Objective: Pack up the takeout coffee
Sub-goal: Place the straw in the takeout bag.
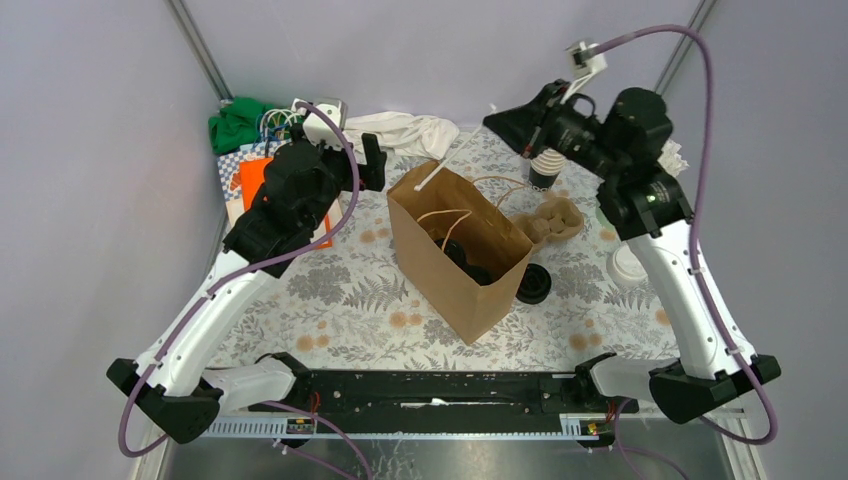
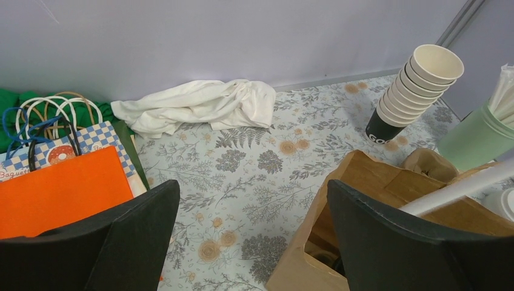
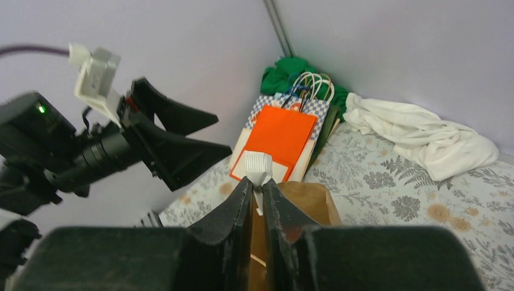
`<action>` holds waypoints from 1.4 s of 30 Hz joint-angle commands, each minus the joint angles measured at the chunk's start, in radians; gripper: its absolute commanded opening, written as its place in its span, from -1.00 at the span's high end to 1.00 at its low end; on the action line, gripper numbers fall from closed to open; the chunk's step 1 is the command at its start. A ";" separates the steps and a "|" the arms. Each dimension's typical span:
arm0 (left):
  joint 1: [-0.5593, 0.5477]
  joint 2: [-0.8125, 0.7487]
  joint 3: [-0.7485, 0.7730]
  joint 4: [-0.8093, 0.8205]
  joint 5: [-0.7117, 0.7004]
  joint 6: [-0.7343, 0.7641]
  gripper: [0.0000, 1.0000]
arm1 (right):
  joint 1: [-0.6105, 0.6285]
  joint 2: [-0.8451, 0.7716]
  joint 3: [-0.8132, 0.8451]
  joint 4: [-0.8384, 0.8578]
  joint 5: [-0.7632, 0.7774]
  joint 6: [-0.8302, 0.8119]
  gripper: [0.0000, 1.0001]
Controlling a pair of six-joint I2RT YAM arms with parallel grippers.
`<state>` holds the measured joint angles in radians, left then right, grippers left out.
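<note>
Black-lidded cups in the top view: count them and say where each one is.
2. One black-lidded cup and a second sit inside the open brown bag; only loose black lids lie on the table beside the bag's right side. Others may be hidden deeper inside.

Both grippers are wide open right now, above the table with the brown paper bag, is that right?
Not quite: only the left gripper is wide open. The right gripper is shut on a white stick, as the right wrist view shows. Both are above the table with the brown paper bag.
</note>
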<state>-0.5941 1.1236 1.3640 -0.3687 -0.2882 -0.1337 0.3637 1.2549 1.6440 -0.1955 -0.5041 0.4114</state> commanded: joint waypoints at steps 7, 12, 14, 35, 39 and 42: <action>0.005 -0.028 0.045 -0.018 -0.038 -0.021 -0.91 | 0.171 0.037 -0.038 -0.039 0.099 -0.276 0.67; 0.005 -0.030 0.038 -0.025 -0.037 -0.033 -0.91 | 0.209 0.079 -0.038 -0.009 0.096 -0.300 0.11; 0.005 -0.034 0.033 -0.026 -0.035 -0.040 -0.91 | 0.218 0.099 -0.011 -0.021 0.100 -0.306 -0.43; 0.028 -0.158 -0.119 -0.087 -0.087 -0.232 -0.93 | -0.154 -0.069 -0.170 -0.214 0.684 -0.188 -0.99; 0.088 -0.210 -0.200 -0.127 -0.123 -0.328 -0.93 | -0.214 -0.194 -0.405 -0.185 0.734 -0.116 -0.99; 0.138 -0.255 -0.286 -0.135 -0.122 -0.397 -0.94 | -0.215 -0.297 -0.618 -0.111 0.756 -0.108 -0.99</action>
<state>-0.5068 0.9257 1.1534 -0.4866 -0.3683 -0.4065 0.1585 1.0710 1.2259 -0.3817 0.1692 0.2501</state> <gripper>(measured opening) 0.967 0.994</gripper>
